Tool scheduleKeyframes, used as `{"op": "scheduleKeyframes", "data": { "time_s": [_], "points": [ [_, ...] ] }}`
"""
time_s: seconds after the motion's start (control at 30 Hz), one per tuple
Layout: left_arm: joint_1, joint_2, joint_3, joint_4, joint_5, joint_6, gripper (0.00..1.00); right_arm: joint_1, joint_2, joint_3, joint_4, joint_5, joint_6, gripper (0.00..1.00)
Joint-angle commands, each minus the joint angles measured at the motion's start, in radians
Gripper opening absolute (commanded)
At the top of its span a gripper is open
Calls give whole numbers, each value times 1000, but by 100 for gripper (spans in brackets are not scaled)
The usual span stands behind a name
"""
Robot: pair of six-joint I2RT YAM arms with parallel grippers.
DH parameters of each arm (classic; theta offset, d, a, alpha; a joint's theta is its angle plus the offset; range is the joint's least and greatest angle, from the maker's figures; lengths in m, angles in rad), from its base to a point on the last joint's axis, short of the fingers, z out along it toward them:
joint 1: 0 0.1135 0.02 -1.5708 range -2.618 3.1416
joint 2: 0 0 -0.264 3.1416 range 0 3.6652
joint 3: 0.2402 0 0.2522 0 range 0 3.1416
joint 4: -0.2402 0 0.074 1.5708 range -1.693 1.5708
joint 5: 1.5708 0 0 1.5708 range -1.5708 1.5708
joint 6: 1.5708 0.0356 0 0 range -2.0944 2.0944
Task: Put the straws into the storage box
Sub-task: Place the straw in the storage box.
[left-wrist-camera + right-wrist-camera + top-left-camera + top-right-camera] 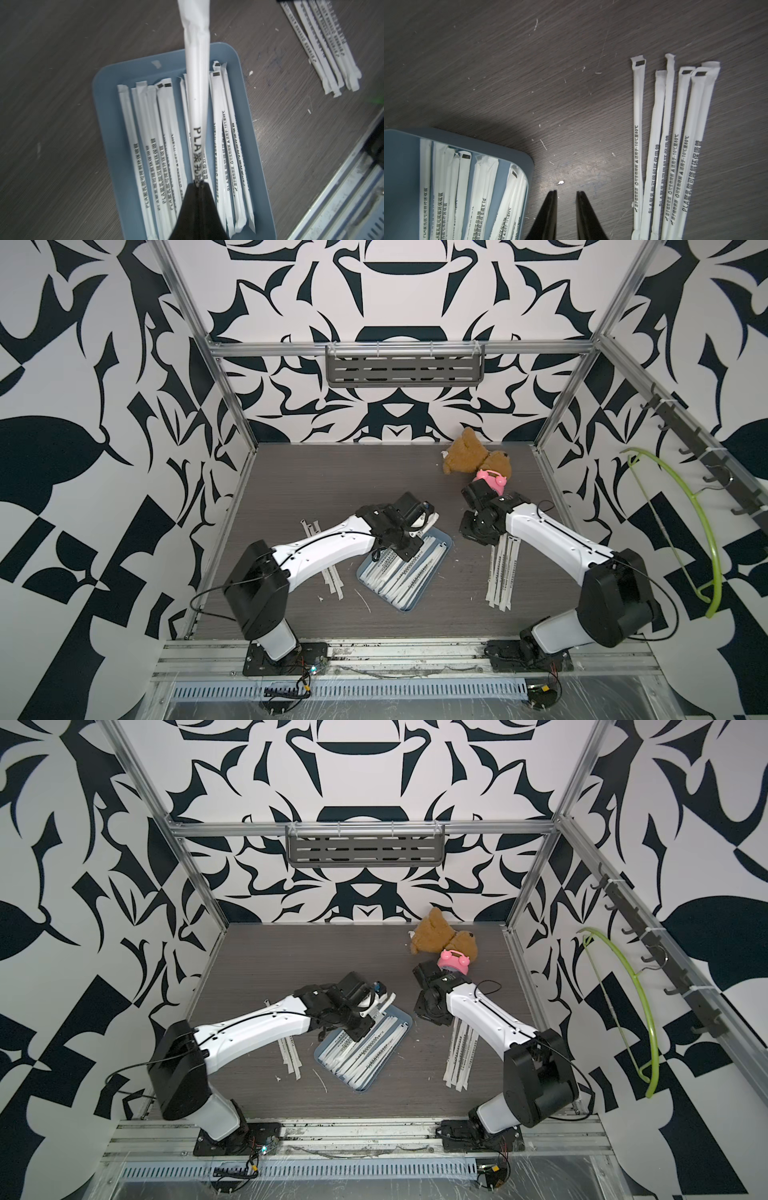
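The storage box (441, 537) is a blue-grey tray (110, 128) at mid-table, with several paper-wrapped straws (149, 145) lying lengthwise in it. My left gripper (198, 183) is shut on one straw (196, 83), which hangs over the tray's far end. Several more straws (500, 576) lie in a bundle on the table to the right of the tray, and a few (332, 576) lie to its left, partly under the left arm. My right gripper (566, 192) stands open and empty over bare table, between the tray's corner (519, 158) and the right bundle (675, 145).
A brown teddy bear (467, 452) and a pink alarm clock (492, 480) sit at the back right, just behind the right arm. A thin bent white sliver (362, 599) and small scraps lie near the tray. On the walls are a grey slotted shelf (405, 366) and a green hanger (681, 526).
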Motion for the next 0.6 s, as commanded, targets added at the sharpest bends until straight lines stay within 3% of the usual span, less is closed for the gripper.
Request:
{"op": "scheduleKeyframes", "data": {
  "time_s": [0.0, 0.57],
  "points": [
    [-22, 80, 58, -15, 64, 49, 4, -10, -42, -2, -27, 25, -12, 23],
    [0, 246, 42, -37, 77, -121, 3, -13, -23, -16, -5, 2, 0, 22]
  ]
}}
